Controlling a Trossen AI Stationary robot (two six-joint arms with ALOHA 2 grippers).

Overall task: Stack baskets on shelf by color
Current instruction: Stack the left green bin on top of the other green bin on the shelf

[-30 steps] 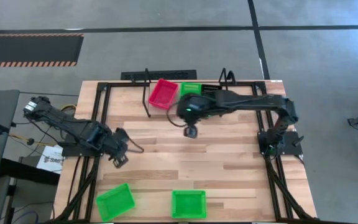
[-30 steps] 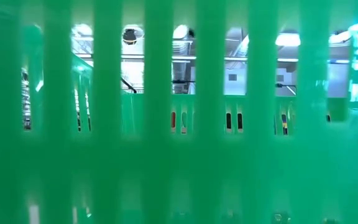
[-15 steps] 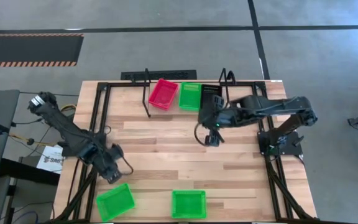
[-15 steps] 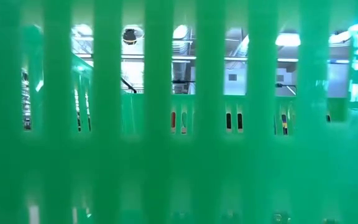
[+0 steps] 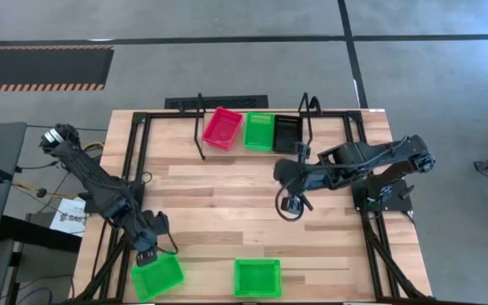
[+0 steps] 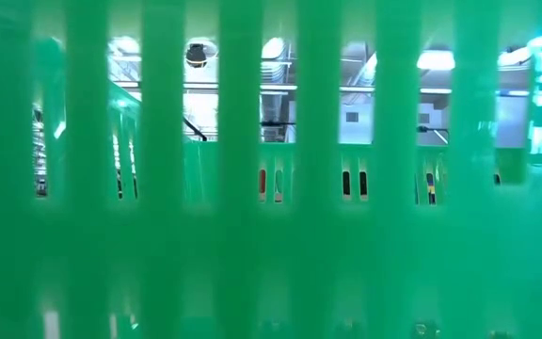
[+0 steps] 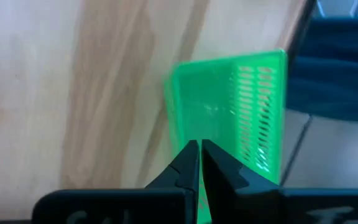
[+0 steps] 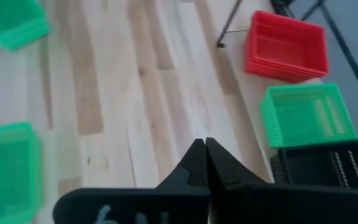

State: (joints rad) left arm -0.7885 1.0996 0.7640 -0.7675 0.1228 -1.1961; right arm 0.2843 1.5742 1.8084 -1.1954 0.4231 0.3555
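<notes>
On the shelf (image 5: 265, 149) at the back of the counter (image 5: 227, 212), a red-pink basket (image 5: 224, 127), a green basket (image 5: 259, 131) and a black basket (image 5: 286, 134) sit side by side. In front of the shelf, the right tool (image 5: 293, 204) hangs over bare planks, fingers pressed together, empty. Well away from the shelf, at the counter's front edge, the left tool (image 5: 147, 255), also closed and empty, sits at the rim of one loose green basket (image 5: 158, 278); another green one (image 5: 257, 278) lies beside it.
</notes>
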